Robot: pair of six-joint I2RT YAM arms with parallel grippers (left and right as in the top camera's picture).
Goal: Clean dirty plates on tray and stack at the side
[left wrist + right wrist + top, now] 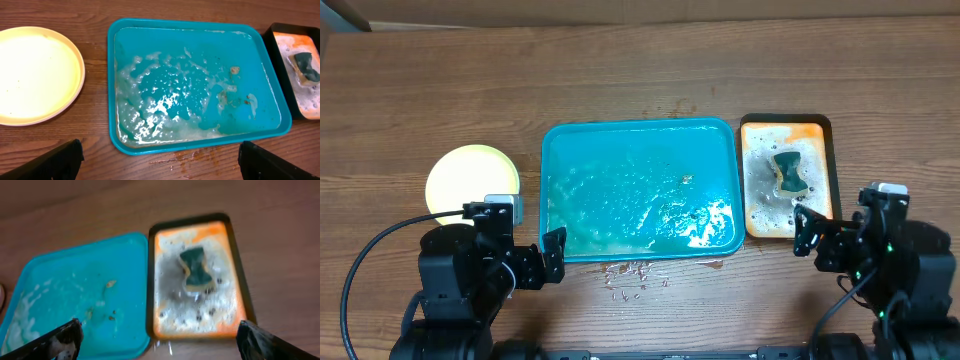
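Tray (pixel 620 150) holds only suds (pixel 150 115), no plates. Yellow plate (pixel 470 178) sits on table (pixel 620 60) to its left (any beneath are hidden). Left gripper (pixel 160 149) & right gripper (pixel 159 329) both gape wide, empty. Little risk: the left one is well above plate height, so a level swing would clear it.
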